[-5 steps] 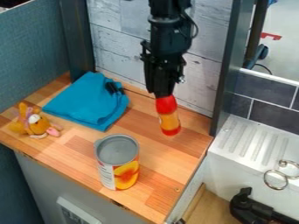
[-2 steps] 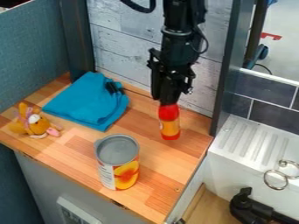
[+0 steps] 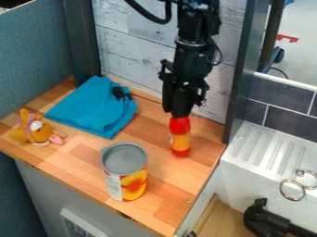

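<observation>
Nearest, at the front edge of a wooden counter, stood a large can with a grey top and orange fruit on its label. To its right, beyond the counter, a black fitting lay low beside a white ridged drainer, which had two metal rings at its edge. Left of the can and a little farther back sat a small orange plush toy. Behind the can and to its right, a red and orange bottle was upright; whether its base touched the wood could not be told. The black gripper pointed down from above, its jaws closed around the bottle's red top. Farther back on the left lay a folded blue cloth, near a whitish plank wall.
</observation>
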You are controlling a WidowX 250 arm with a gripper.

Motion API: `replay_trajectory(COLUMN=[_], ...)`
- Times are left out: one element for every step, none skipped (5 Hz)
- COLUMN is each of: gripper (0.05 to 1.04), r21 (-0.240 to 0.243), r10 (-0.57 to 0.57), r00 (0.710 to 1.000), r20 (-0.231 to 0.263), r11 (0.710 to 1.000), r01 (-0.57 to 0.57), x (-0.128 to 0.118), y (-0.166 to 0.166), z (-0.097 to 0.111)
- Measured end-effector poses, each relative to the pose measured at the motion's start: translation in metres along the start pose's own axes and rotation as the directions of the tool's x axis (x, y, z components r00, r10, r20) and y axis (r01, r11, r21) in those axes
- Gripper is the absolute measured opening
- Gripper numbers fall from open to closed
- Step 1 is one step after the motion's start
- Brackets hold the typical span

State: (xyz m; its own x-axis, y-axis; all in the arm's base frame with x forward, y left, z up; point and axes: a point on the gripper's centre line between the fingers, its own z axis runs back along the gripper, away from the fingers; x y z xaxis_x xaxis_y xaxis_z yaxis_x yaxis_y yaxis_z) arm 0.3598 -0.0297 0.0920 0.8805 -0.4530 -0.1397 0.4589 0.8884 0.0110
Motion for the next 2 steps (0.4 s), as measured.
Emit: replay_trajectory(gripper=[0.38,0.682], r21=[0.021,0.011], r10=[0.006,-0.003], r00=[1.0,1.0], r20=[-0.009,-0.022], r11=[1.0,1.0], r01=[-0.006,0.004], x=[-0.0007,-0.0027], y=[0.0038,0.0023], z=[0.0029,0.0033])
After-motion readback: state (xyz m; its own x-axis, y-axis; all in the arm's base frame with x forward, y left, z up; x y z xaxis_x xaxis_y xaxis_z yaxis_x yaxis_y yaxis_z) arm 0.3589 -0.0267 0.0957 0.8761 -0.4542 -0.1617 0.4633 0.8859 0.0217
